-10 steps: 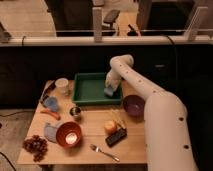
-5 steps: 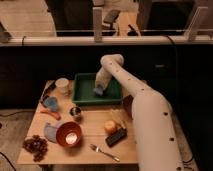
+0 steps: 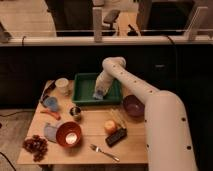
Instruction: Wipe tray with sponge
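The table (image 3: pixel 95 127) and everything loose on it lie as they did a second ago; only the arm (image 3: pixel 145 95) has moved. It reaches from the right, bends at its raised elbow and drops down into the green tray (image 3: pixel 79 90), which lies directly under the gripper (image 3: pixel 99 90) and spreads out to both sides of it.

A second ago the gripper was over the right part of the tray floor. Half a second ago it had slid left to about the middle. Now it stays near the middle but has drawn a little toward the front wall. The purple bowl (image 3: pixel 133 106), off to the gripper's right and outside the tray, has not been touched.

The light blue sponge (image 3: pixel 98 95) sits at the gripper's tip, low on the tray floor, and has travelled with it at each step, so I judge the gripper is pinching the sponge.

That path reads as wiping strokes under way: the right and middle of the floor have been passed over, while the stretch left of the gripper looks not yet covered.
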Tool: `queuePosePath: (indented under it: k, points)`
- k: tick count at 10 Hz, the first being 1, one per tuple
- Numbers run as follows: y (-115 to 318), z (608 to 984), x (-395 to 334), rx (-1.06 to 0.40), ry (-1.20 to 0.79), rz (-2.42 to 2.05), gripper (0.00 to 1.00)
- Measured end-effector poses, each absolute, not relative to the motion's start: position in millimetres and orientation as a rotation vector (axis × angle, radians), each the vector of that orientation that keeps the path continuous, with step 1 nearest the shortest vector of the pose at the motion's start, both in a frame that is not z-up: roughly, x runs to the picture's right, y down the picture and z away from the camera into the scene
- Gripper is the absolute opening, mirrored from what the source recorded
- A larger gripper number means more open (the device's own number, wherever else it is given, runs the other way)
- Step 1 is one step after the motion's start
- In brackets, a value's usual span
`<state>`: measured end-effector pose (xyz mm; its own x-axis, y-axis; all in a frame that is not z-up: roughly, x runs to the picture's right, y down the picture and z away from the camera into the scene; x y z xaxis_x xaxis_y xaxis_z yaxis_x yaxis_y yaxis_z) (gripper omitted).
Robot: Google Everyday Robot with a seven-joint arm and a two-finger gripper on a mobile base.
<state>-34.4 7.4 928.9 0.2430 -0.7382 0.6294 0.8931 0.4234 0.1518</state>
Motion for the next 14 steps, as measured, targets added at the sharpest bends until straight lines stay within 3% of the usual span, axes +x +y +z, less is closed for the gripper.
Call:
queuePosePath:
  k: [6, 9, 14]
  points:
    - [-13, 955, 27, -0.321, -0.551, -1.081, 0.0]
    - [-26, 970, 5, -0.288, -0.568, -1.102, 0.0]
    - [-19, 956, -49, -0.238, -0.723, -1.18, 0.0]
